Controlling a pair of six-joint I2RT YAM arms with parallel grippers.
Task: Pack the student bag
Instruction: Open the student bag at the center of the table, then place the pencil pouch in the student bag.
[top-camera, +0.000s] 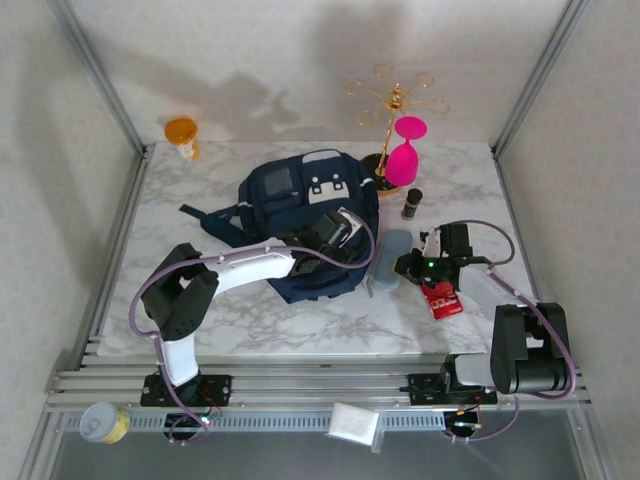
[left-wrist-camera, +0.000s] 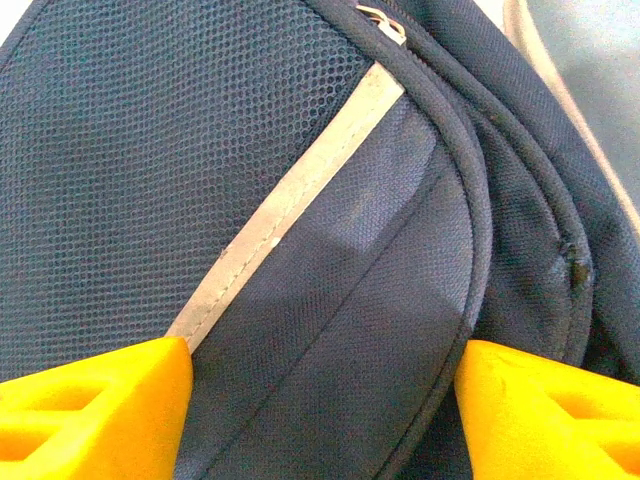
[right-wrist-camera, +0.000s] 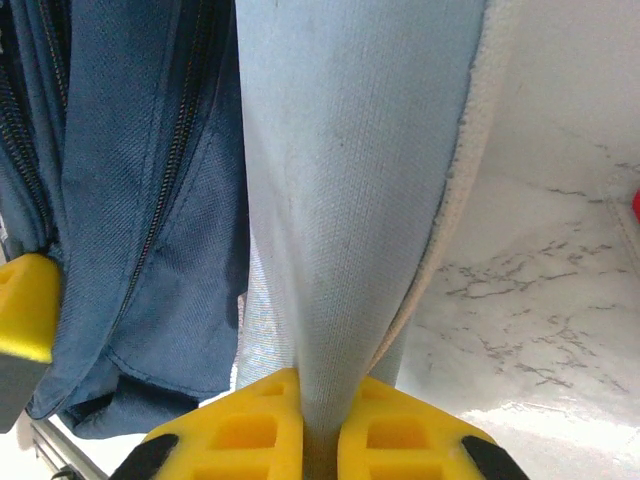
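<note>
student bag (top-camera: 300, 200) navy, grey stripe | left gripper (left-wrist-camera: 320, 400) apart | right gripper (right-wrist-camera: 322, 440) clamps grey pouch (right-wrist-camera: 350, 150)

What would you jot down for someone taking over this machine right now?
Left pincer: open, its jaws apart over the bag, close to the fabric near a zip.
Right pincer: shut on a grey pouch, right beside the bag's right edge.
The bag lies mid-table; a red packet lies by the right arm.
Done: pouch gripped.
Left: get the pouch inside the bag. I cannot tell whether a compartment is open.
</note>
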